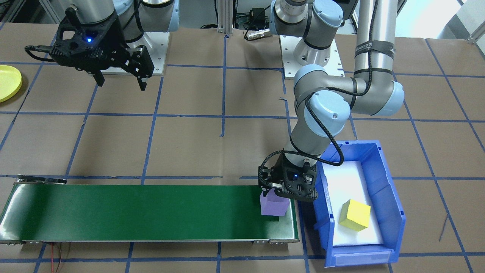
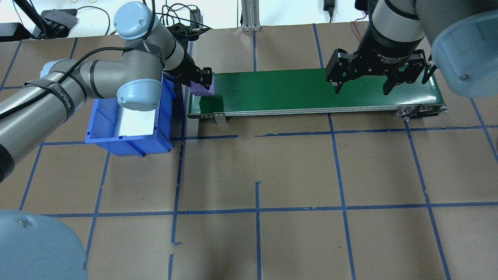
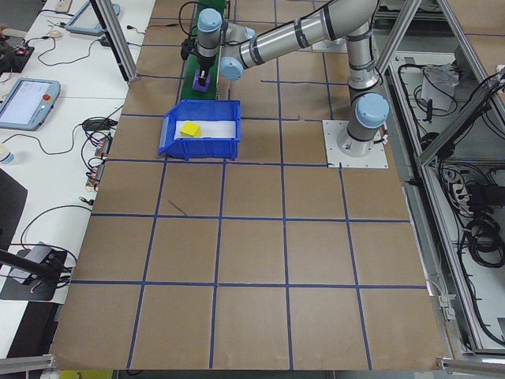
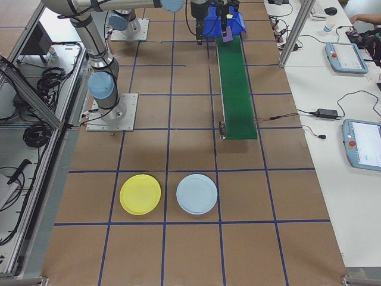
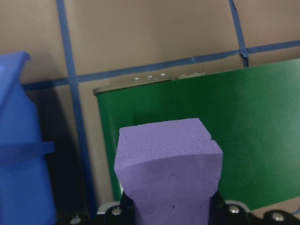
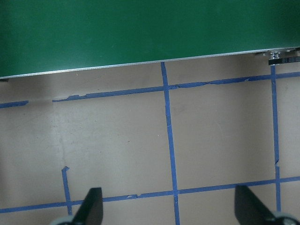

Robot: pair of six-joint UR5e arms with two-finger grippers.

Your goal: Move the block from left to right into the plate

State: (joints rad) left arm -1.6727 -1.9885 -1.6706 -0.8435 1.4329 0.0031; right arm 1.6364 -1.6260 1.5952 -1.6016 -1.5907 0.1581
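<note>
Left gripper clamps a purple foam block, matte and pebbled, one top corner chipped, between its fingers at the green conveyor belt's end beside the blue bin. Right gripper hangs with fingers wide apart, holding nothing. Yellow plate lies well apart from both

Left gripper: blue bin wall close beside it; green belt ahead carries nothing past the block.
</note>
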